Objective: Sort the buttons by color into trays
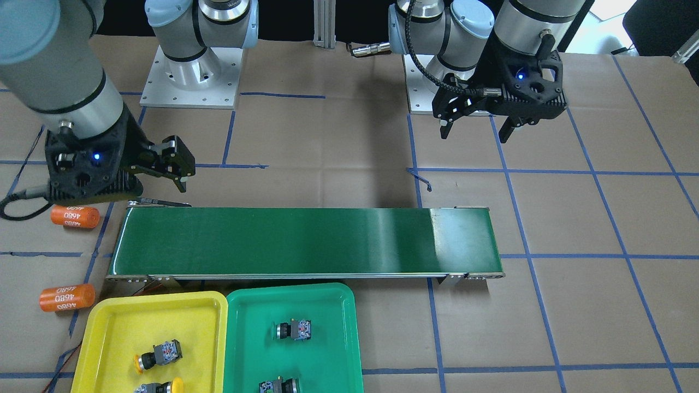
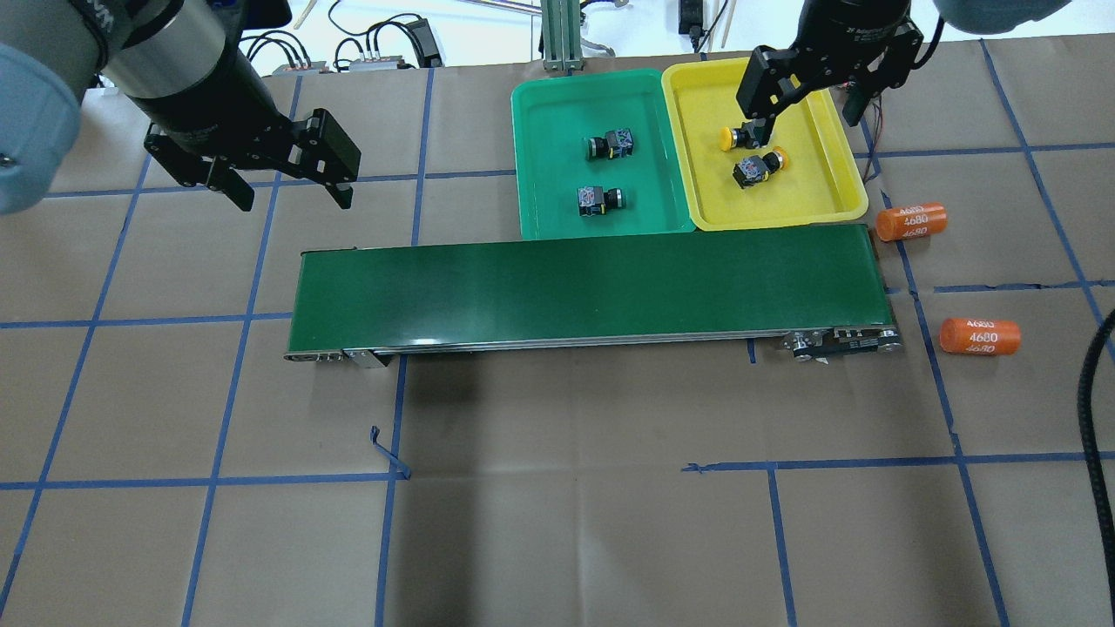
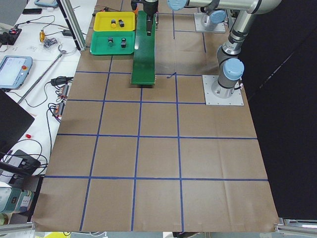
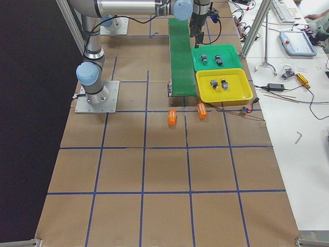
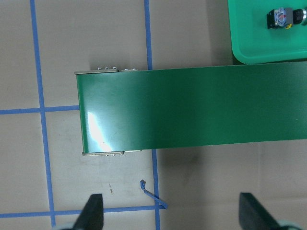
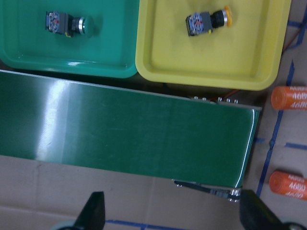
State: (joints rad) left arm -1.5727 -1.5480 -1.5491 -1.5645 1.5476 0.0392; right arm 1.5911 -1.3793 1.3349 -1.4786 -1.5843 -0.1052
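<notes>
Working across the overhead view from its left edge: my left gripper (image 2: 292, 193) hangs at upper left over bare table (image 2: 557, 522), jaws spread wide. Its wrist camera shows nothing between the fingers.

The long conveyor belt (image 2: 584, 292) spans the middle with nothing on it.

Above the belt, right of centre, the teal-green tray (image 2: 540, 157) holds both green buttons (image 2: 608, 146). They lie on their sides, one above the other and apart.

Touching it on the right, the yellow tray (image 2: 827, 187) holds both yellow buttons (image 2: 756, 168), also on their sides and close together. The upper one is partly hidden behind a finger.

My right gripper (image 2: 808, 117) overlaps that tray's upper part in this view but sits high above it. Its jaws are parted and it is empty.

Two orange cylinders (image 2: 910, 221) lie at far right, off the belt's end.

By colour, I judge the sort finished.

If I had to lift a button, I'd expect it to be light, rigid plastic. The round cap looks likely to slip or roll between flat fingers. I'd close across the flat sides of the blocky body instead, with modest force.
</notes>
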